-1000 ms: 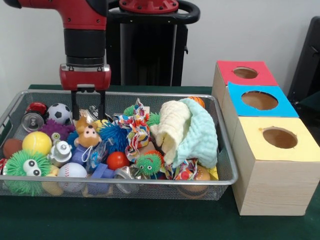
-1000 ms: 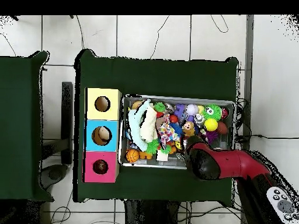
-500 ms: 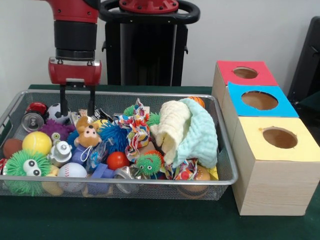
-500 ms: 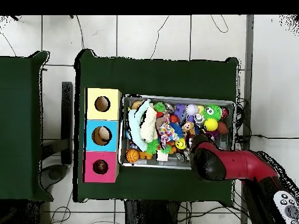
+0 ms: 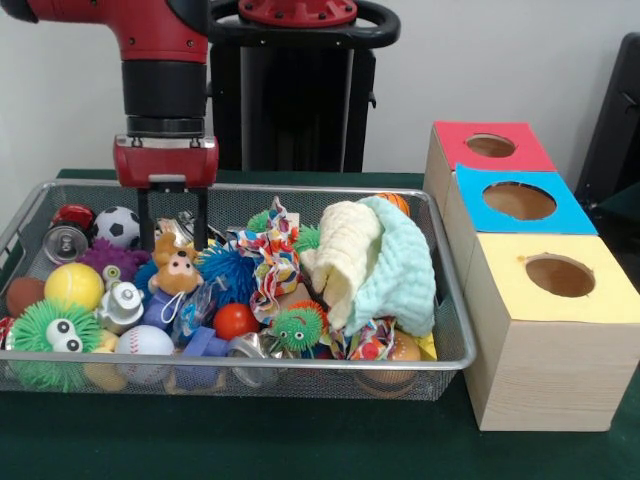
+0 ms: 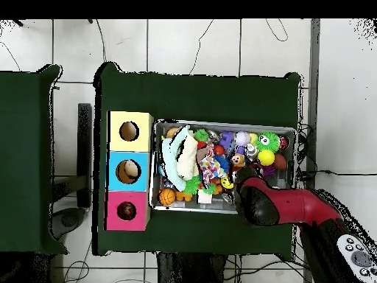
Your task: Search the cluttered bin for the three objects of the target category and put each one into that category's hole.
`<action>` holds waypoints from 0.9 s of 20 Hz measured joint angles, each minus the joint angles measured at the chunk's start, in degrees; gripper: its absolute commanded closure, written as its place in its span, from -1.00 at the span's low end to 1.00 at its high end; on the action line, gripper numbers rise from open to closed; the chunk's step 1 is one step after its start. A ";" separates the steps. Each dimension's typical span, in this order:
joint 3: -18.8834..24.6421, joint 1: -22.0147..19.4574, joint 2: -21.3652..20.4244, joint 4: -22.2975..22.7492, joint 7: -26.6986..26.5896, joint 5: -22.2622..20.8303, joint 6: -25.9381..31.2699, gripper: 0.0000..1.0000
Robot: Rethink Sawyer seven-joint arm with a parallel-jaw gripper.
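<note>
Front view: gripper (image 5: 174, 228) w/ fingers spread apart, nothing betw. them, tips just above an orange plush toy (image 5: 175, 268) at the bin's far side. Soccer ball (image 5: 119, 226) lies just beside, toward picture left. Bin (image 5: 452, 330) of wire mesh sits on green table (image 5: 300, 440), full of toys & cloths. Hole (image 5: 490, 145) in red-topped box is at picture right, farthest of three boxes.

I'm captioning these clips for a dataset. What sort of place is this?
Probably a robotics lab set up for a sorting test: a red arm over a toy-filled wire bin on a green-clothed table, colour-topped wooden boxes alongside, cables on the tiled floor.
</note>
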 measured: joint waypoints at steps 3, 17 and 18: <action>0.12 0.01 0.95 -0.01 0.00 0.00 -1.10 -1.00; -6.81 7.56 4.69 -3.14 0.00 0.01 -1.49 -1.00; -7.45 8.10 4.69 -3.43 0.00 0.01 -1.49 -1.00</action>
